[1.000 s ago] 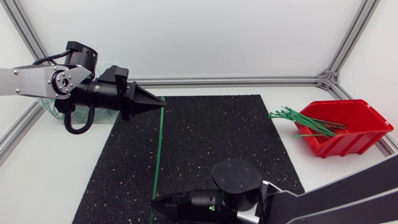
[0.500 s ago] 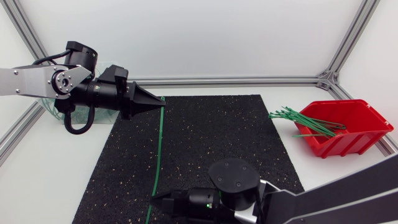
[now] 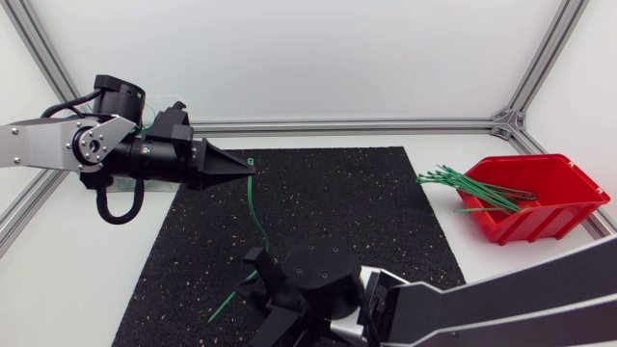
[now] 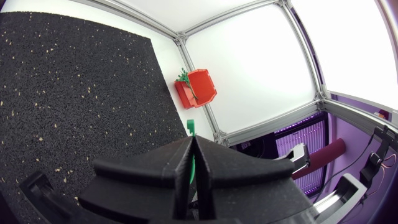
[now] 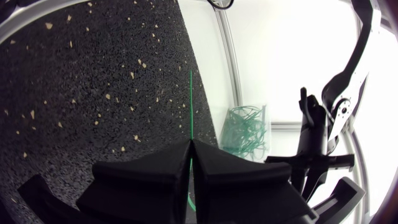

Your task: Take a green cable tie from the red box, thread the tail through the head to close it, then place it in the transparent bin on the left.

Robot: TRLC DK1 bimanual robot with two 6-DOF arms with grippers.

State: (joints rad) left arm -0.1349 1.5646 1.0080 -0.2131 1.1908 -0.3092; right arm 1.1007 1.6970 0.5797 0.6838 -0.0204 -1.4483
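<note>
Green cable tie (image 3: 253, 207) out of red box (image 3: 540, 207), clamped in our left tool (image 4: 193, 138) and right tool (image 5: 189, 142); threading, binning remain.

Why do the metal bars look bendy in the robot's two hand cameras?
Left wrist view: the metal bars bow because the fisheye lens bends straight lines, most of all near the edges. Right wrist view: the bars bow the same way. Head view: the bars run straight.

Mat (image 3: 328, 193) rough speckled rubber; red box (image 3: 549, 217) glossy plastic
</note>
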